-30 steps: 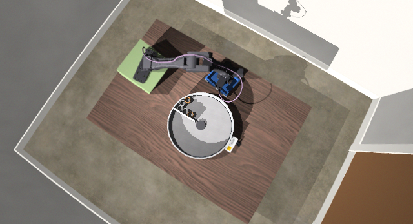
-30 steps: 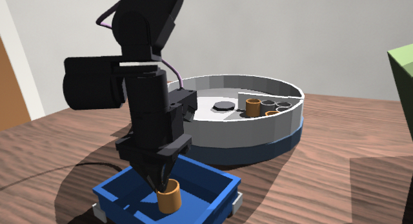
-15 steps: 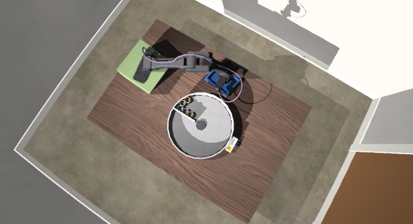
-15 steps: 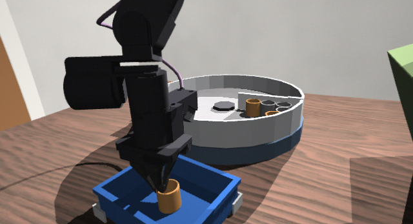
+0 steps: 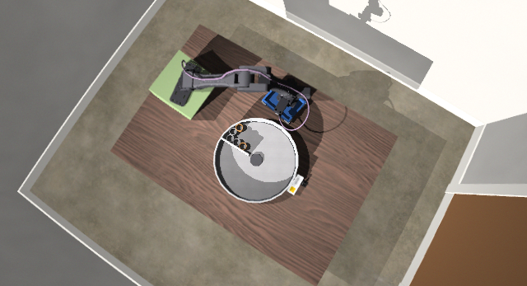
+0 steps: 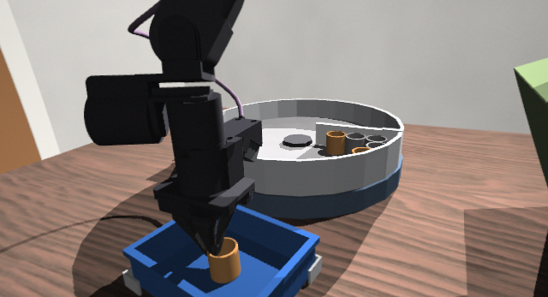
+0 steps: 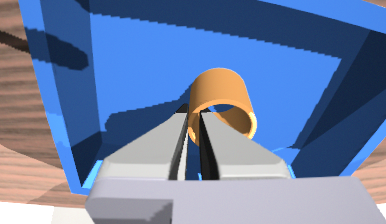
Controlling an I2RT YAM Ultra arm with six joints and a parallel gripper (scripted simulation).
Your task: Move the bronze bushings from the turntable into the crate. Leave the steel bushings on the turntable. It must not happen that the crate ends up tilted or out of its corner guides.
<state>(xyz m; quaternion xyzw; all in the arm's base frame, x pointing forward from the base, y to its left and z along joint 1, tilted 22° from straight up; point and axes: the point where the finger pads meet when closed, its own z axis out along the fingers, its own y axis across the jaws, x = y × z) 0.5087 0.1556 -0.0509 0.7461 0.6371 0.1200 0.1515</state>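
Exterior view, left to right: gripper [image 5: 282, 105] [image 6: 212, 251] [image 7: 193, 112] nearly closed, fingertips pinching the near-side wall of a bronze bushing [image 6: 225, 266] [image 7: 219, 87] inside the blue crate [image 5: 300, 109] [image 6: 295, 260] [image 7: 69, 100]. Turntable [image 5: 297, 154] [image 6: 300, 177]: two bronze bushings, three steel bushings grouped beside the divider [image 5: 235, 146] [image 6: 355, 126].

One bushing [image 6: 225, 266] [image 7: 220, 89] is in the crate [image 5: 270, 104] [image 6: 295, 263] [image 7: 144, 60], beside the turntable [image 5: 268, 191] [image 6: 325, 177].
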